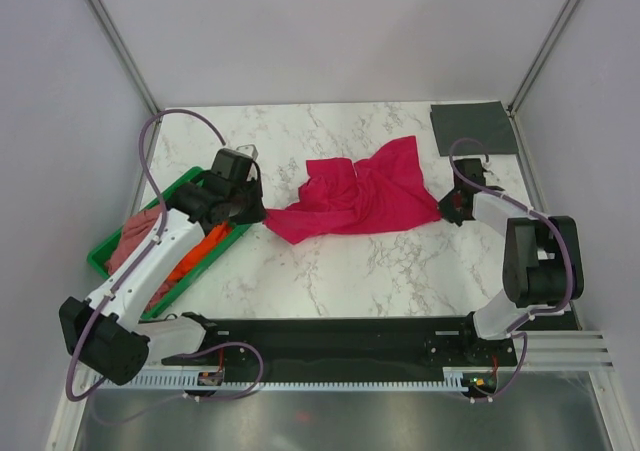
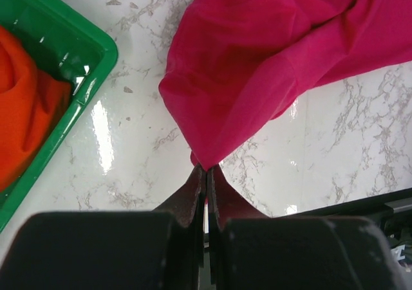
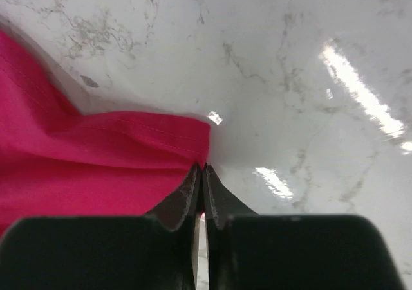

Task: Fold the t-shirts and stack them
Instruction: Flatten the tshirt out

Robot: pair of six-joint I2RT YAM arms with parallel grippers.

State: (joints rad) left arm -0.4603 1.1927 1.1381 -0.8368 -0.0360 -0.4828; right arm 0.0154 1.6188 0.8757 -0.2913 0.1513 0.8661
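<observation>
The crimson-red t-shirt [image 1: 360, 199] lies crumpled across the middle of the marble table. My left gripper [image 1: 256, 214] is shut on its left corner [image 2: 212, 155]. My right gripper [image 1: 447, 207] is shut on its right hemmed corner [image 3: 187, 142]. The right corner sits low, near the tabletop; the left one is raised well above it. The orange t-shirt [image 1: 195, 254] and the dusty pink t-shirt [image 1: 135, 241] lie in the green tray [image 1: 115, 267] under my left arm. The orange one also shows in the left wrist view [image 2: 26, 103]. The dark grey t-shirt [image 1: 472, 127] lies folded flat at the far right corner.
White walls with metal posts close in the table at back and sides. A black base rail [image 1: 340, 333] runs along the near edge between the arm bases. The green tray's corner [image 2: 96, 52] lies just left of the red shirt.
</observation>
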